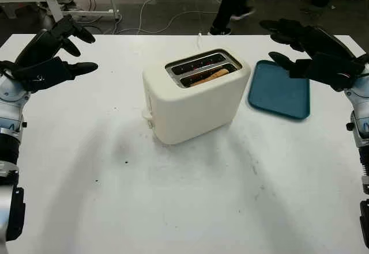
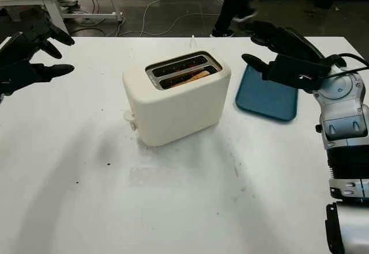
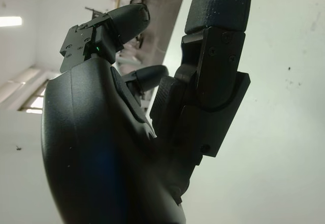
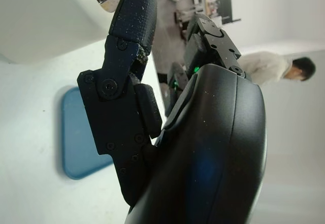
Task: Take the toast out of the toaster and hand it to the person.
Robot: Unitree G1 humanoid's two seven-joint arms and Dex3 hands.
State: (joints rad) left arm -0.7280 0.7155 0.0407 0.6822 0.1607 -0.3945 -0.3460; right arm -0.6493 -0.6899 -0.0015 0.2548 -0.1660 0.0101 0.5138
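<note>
R hand (image 1: pixel 314 49) open, holding nothing, raised over the table's far R side, directly above the blue tray (image 1: pixel 279 91). Toaster (image 1: pixel 193 95) sits inboard of it, near but not touching the tray. Toast (image 1: pixel 209 76) still in the nearer slot, top edge barely proud of the rim; far slot looks empty.

L hand (image 1: pixel 49 52) open, parked well outboard of toaster on the other side.

Step in hand, by my read: reach not begun. To do well: come down from above, fingers aligned w/ slot length, pinch the exposed edge, lift straight up. Little toast to grab; slot walls crowd the fingers.

Person's legs (image 1: pixel 230 3) beyond table's far edge. Nothing btw R hand & toaster.
</note>
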